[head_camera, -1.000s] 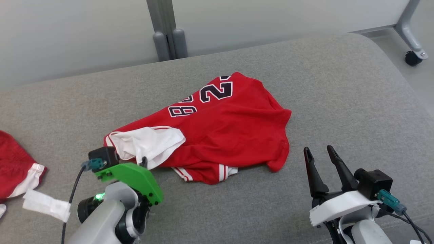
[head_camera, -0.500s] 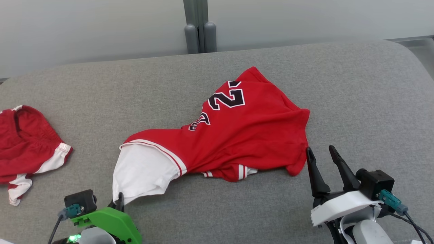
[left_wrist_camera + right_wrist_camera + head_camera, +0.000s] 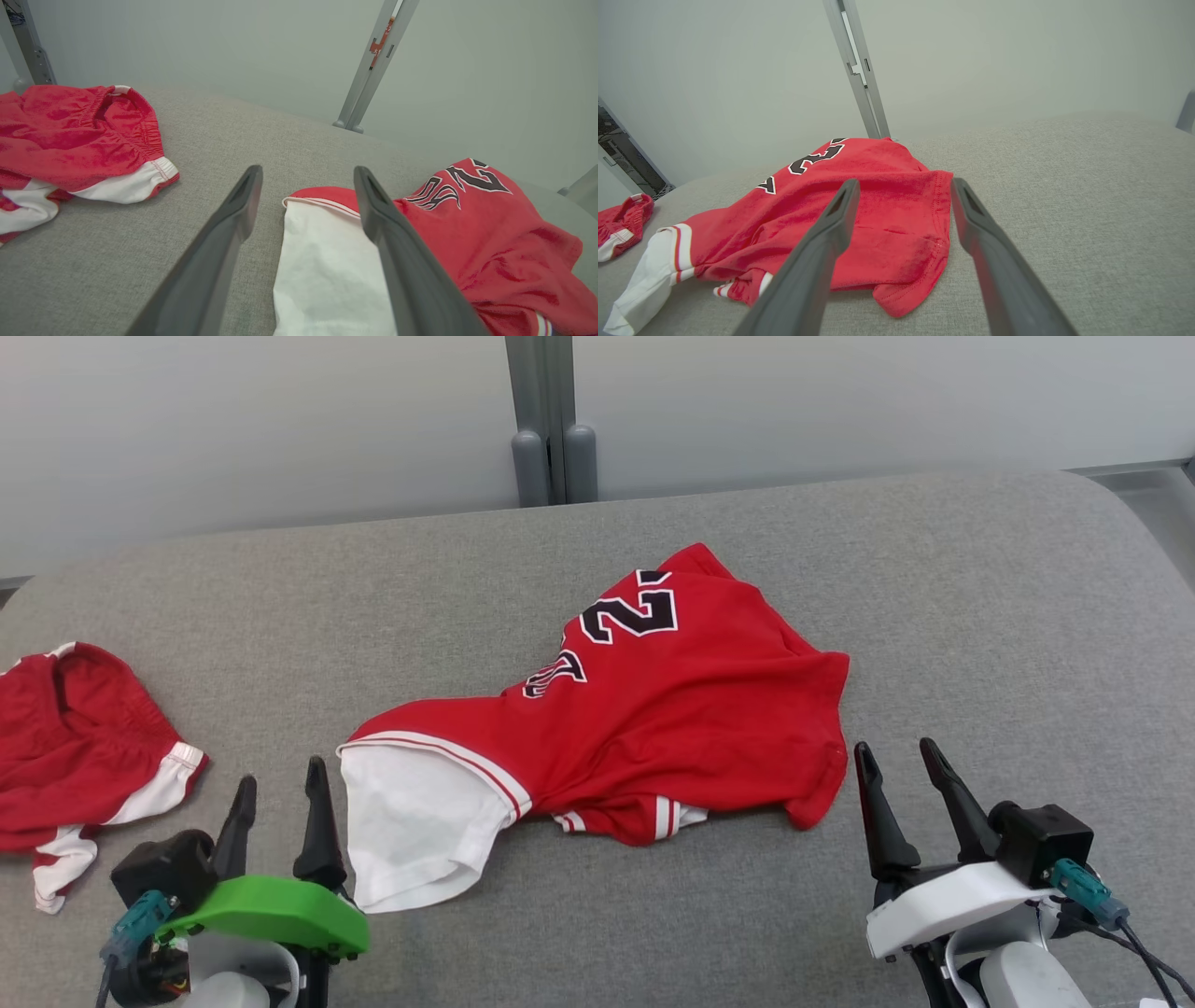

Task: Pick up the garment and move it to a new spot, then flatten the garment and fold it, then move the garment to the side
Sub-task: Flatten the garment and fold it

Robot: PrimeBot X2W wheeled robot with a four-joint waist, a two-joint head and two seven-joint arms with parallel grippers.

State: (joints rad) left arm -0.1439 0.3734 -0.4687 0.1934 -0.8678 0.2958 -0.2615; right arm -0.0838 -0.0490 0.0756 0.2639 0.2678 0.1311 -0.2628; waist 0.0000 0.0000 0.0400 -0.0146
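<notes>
Counter: grey, fabric-covered, carrying everything listed below. The reference landmark is the grey post standing behind its far edge.

Garment: a red jersey lying crumpled on the counter, in front of the post and slightly to the post's right. It is not yet flat. One layer is bunched under another, and the body runs at a slant away from the post.

Shorts: red with white edging, heaped well to the left of the post and apart from the garment.

Left gripper: nearer the robot than the post and to its left. Its fingers are spread wide and empty, just beside the white sleeve.

Right gripper: to the right of the post, fingers likewise spread wide and empty, tips close to the garment's red corner.

Handling, by judgement: the cloth appears light, soft and limp. It will sag and drag rather than keep its shape. Pinch at edges or corners, through all layers, such as the sleeve cuff and the opposite red corner.

Black, white-outlined numerals show on the side towards the post. Red-and-white striped trim shows on the near edge.
</notes>
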